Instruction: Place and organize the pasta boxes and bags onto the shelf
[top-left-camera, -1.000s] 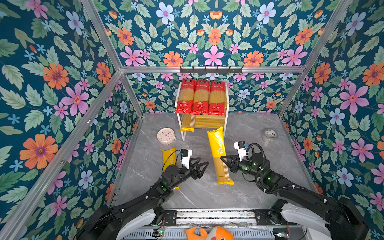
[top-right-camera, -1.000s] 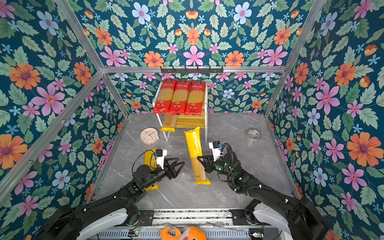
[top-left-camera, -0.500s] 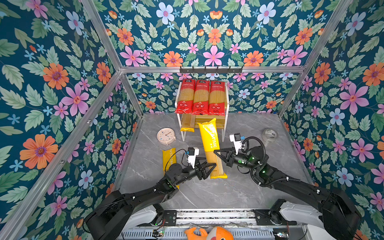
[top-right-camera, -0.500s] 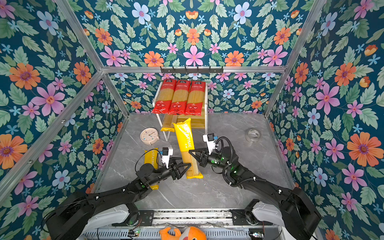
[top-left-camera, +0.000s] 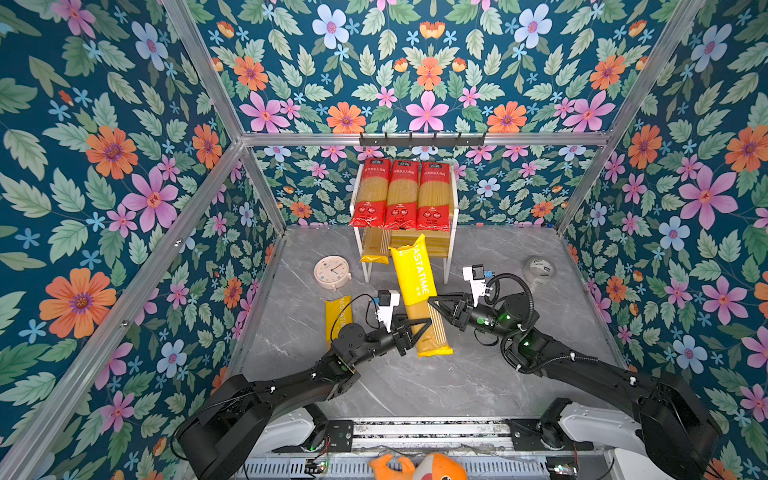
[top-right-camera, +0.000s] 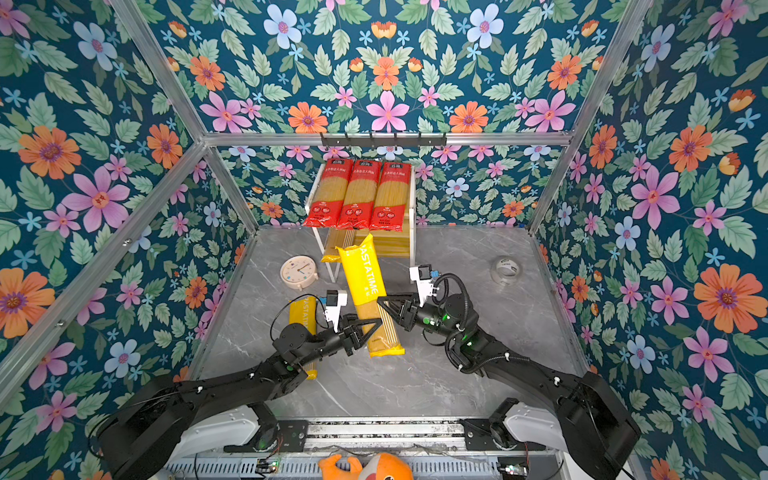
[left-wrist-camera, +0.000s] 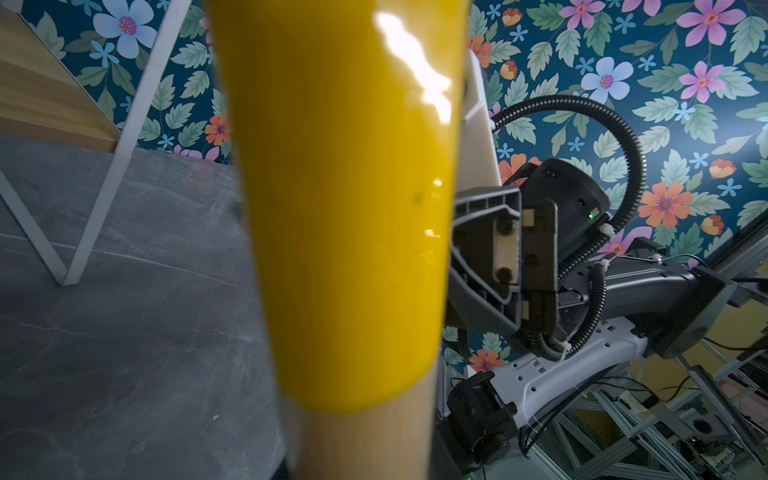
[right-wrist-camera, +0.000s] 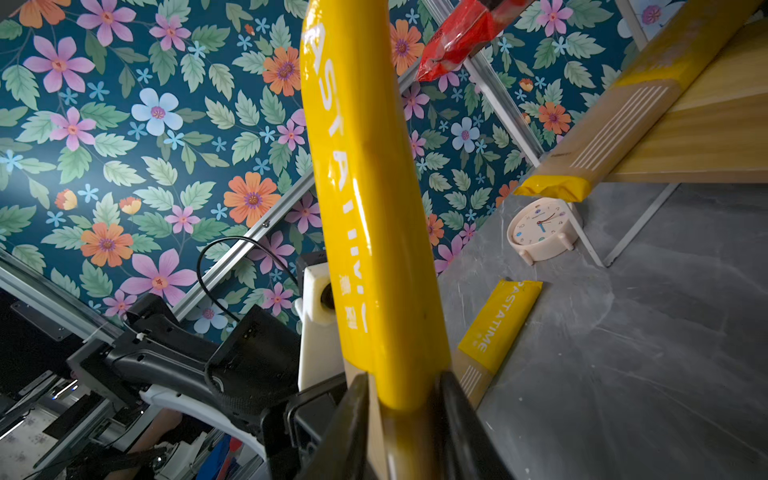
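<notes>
While the long flat yellow spaghetti packet (top-left-camera: 411, 274) marked PASTATIME hangs tilted between your two arms, mind its long axis. It runs from a low near end over the grey marble table (top-left-camera: 415, 390) steeply up in front of the small two-tier shelf (top-left-camera: 455, 216) of yellow wooden slats on a thin white metal frame. Its far tip is in the air in front of and above the lower board, just right of the second yellow packet (top-left-camera: 374, 245) lying on that tier. The slot does not lie straight ahead along the packet, so it must, I judge, be laid level and lined up before a push seats it. Your left gripper (top-left-camera: 415, 330) is nearer the low end, its jaws closed across the clear stretch where the pasta shows. Your right gripper (top-left-camera: 440, 309) meets the packet from the other side, slightly farther up. Its wrist view shows fingers (right-wrist-camera: 353, 415) on both flanks, but whether they press or merely stand beside cannot be told. Three red-ended packets (top-left-camera: 401, 195) fill the upper tier, and a third yellow packet (top-left-camera: 338, 311) lies on the table by your left arm.
</notes>
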